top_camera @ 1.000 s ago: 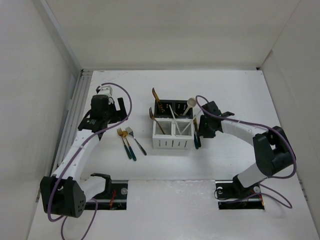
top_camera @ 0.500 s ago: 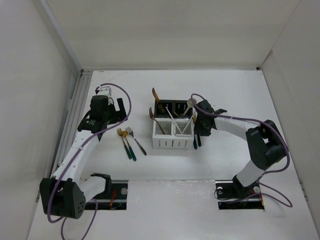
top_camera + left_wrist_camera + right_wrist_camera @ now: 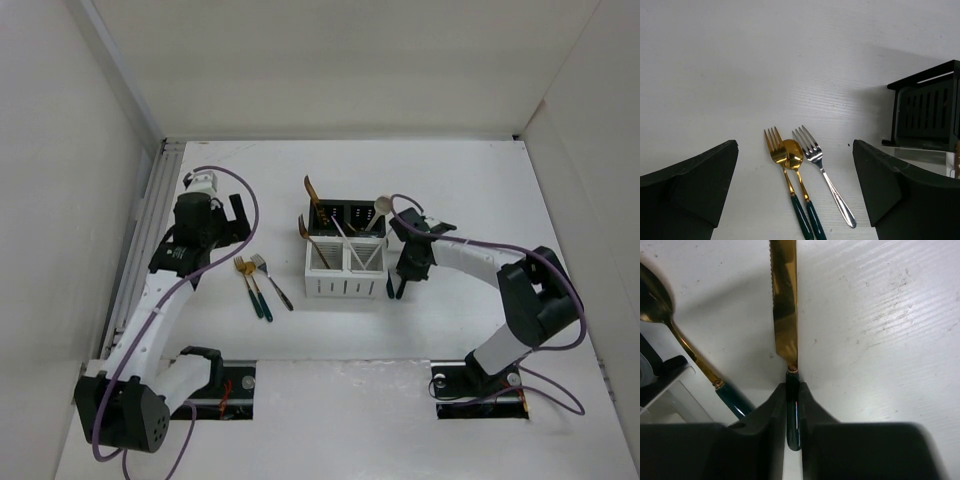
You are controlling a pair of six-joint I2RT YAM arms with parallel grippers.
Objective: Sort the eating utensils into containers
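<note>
My R end effector [image 3: 792, 396] is clenched on the gold knife [image 3: 784, 315]. I should lift slow & straight, then drop it in the containers [image 3: 345, 288]. L end effector [image 3: 795, 160] is released.

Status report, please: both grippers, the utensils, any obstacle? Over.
Right gripper shut on gold knife, beside bins. Left gripper open over gold fork, silver fork, gold spoon. Another spoon close beside knife.

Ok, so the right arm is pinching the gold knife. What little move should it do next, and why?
Probably lift it straight up a little. The right gripper is shut on the knife at its teal handle, but the blade seems low over the table, beside the white bins, with a gold spoon close by. Rising first should clear both.
</note>
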